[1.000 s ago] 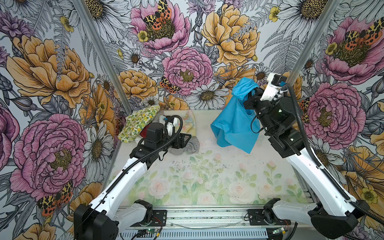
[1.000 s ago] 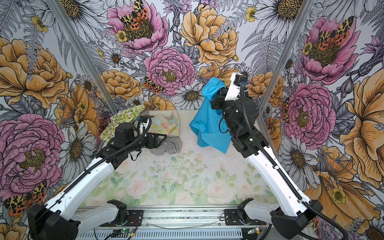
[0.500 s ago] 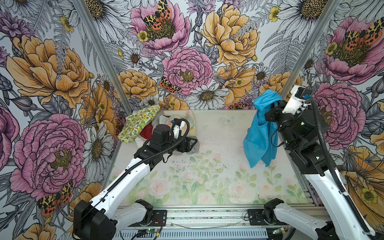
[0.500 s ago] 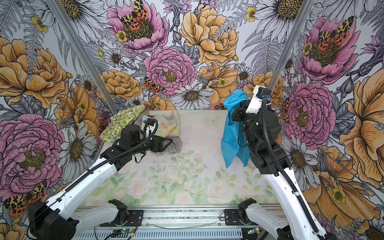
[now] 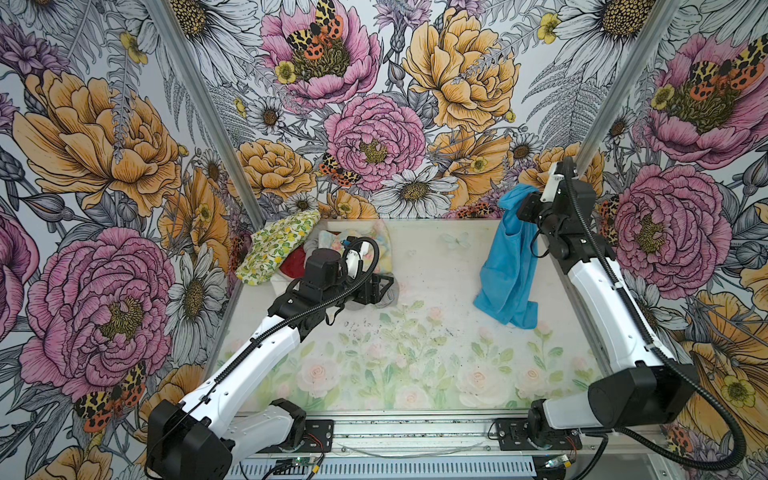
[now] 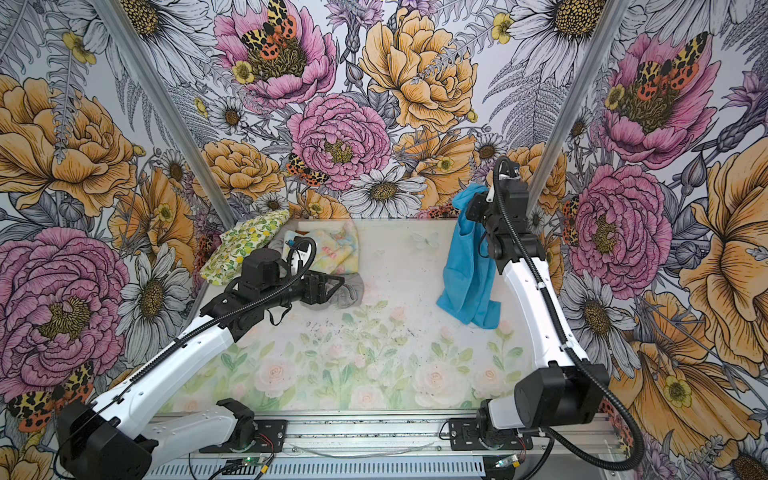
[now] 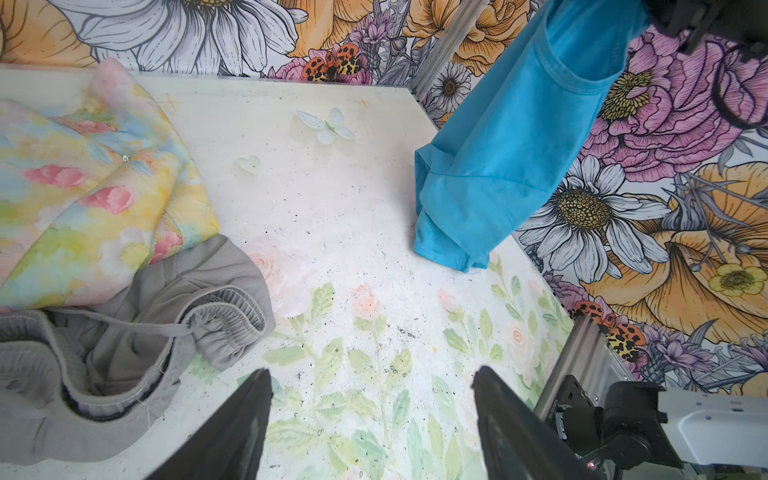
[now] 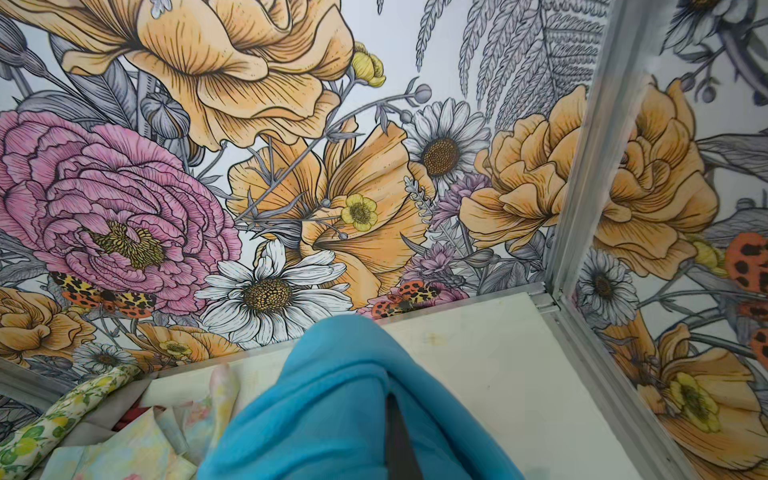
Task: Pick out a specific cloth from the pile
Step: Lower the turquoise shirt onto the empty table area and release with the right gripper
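The turquoise-blue cloth (image 5: 509, 266) (image 6: 467, 266) hangs at the right side of the table, clear of the pile. My right gripper (image 5: 523, 208) (image 6: 474, 208) is shut on its top edge, high near the back right corner post. The cloth's lower end (image 7: 453, 245) reaches the table surface. In the right wrist view the cloth (image 8: 332, 407) drapes over the jaws, and only a dark finger (image 8: 398, 444) shows. The pile (image 5: 332, 249) (image 6: 328, 249) lies at the back left. My left gripper (image 5: 386, 286) (image 6: 338, 286) (image 7: 372, 374) is open and empty, well above the pile's grey cloth (image 7: 124, 316).
The pile holds a lemon-print cloth (image 5: 278, 245) leaning on the left wall, a pastel floral cloth (image 7: 83, 187), and a red one (image 5: 293, 266). A corner post (image 5: 590, 120) stands just behind the right gripper. The table (image 5: 415, 353) has a floral print with dark specks.
My right gripper carried the blue cloth from the table's back middle over to the right side. The left gripper edged a little to the right by the grey cloth and stayed open.
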Motion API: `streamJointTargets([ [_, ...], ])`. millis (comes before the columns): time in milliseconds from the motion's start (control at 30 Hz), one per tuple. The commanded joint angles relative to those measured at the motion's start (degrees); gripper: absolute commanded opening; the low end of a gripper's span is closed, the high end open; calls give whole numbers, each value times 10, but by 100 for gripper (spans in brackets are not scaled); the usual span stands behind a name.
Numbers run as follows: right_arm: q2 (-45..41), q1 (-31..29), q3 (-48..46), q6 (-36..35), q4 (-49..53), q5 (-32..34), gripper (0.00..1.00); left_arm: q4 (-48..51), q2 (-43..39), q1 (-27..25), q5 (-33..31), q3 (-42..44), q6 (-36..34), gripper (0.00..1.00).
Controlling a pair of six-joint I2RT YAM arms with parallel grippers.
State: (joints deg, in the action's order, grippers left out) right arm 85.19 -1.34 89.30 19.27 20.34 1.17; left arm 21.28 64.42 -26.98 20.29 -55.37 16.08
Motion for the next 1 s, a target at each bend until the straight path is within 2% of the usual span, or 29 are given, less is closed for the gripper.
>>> streamJointTargets([
  [0,37,8,55,3,-60,-23,0,7,-1,5,-18,5,-11,78],
  [200,139,15,163,-11,-76,1,0,8,7,12,-20,4,-13,78],
  [367,180,31,210,-5,-80,6,0,9,10,17,-24,4,-13,78],
  [533,133,36,106,-9,-85,6,0,9,8,23,-24,3,-13,78],
  [767,19,48,-126,-4,-101,17,0,9,11,31,-18,2,-10,77],
  [967,-13,51,-229,4,-95,13,0,9,12,33,-16,2,-8,77],
])
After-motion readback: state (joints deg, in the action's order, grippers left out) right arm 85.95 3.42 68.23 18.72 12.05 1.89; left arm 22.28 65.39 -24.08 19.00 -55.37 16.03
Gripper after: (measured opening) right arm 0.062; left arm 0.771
